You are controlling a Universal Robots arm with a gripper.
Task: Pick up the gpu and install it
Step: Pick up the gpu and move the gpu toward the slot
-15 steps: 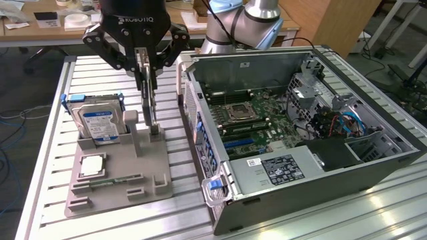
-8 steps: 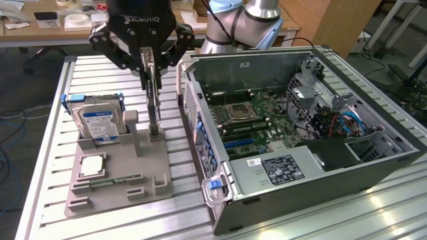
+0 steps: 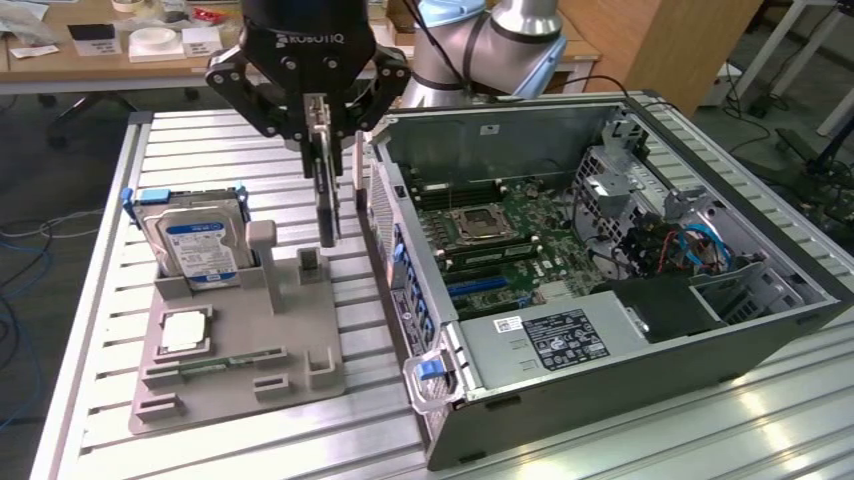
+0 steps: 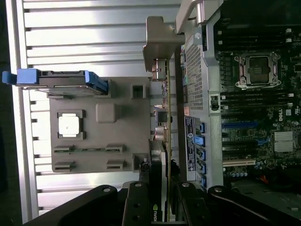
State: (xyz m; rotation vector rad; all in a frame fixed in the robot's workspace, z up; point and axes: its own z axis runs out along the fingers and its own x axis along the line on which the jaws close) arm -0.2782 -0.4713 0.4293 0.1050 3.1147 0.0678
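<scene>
**A:** Slatted metal table [image 3: 94, 300] in front, yes? What stands nearest on it?

**B:** Nearest is a grey tray [image 3: 240, 370], on the exterior view's left of the open computer case [image 3: 747, 330]. A hard drive [image 3: 198, 245] in a blue frame stands upright in it.

**A:** And where is the gpu?

**B:** The gpu [image 3: 326, 200] hangs upright, its thin edge toward us, between the tray and the case, just beside the perforated wall of the case. I judge it is lifted out of the tray, but its lower edge is close to a tray post, so I am not fully sure.

**A:** How far is the work, then?

**B:** Picking up looks done. Installing is left: the card is outside the case, and the slots on the motherboard [image 3: 494, 230] inside look free.

**A:** And the claw?

**B:** The claw [image 3: 327, 125], beside the far corner of the case, is closed narrowly on the upper part of the gpu, one finger on each face. It holds nothing else.
</scene>
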